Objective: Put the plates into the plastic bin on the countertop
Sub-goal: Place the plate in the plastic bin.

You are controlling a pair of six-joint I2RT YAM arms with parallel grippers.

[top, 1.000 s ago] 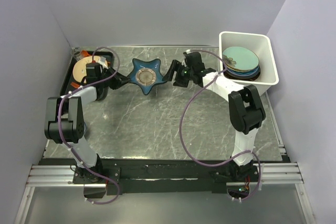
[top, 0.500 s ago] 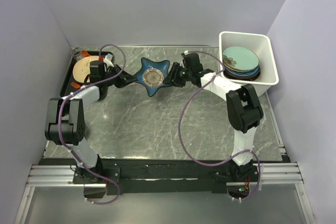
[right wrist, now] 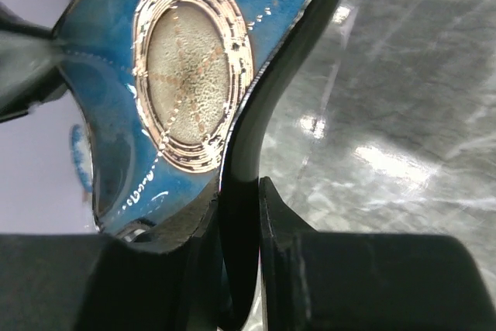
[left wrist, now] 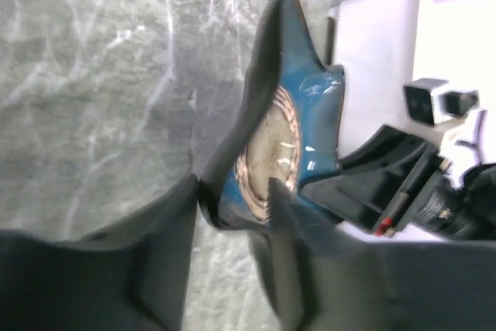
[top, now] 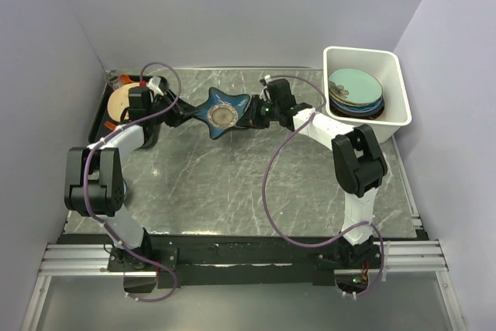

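The white bin (top: 397, 92) holds stacked plates (top: 355, 89), teal uppermost. The right fingers (right wrist: 273, 242) pinch the rim of the blue star plate (top: 223, 114); the left fingers (left wrist: 155, 269) stand parted around its tip.

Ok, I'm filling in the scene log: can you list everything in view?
star-shaped plate: one, blue with a tan centre, between both grippers above the back of the countertop.
stacked plates: several, teal on top, inside the bin.
plastic bin: one, white, back right.
plate: at least one, cream and orange, on the tray, partly hidden.
tray: one, black, back left.
countertop: one, dark grey, veined.
left gripper: black, around the star's left point; grip unclear.
right gripper: black, shut on its right point.
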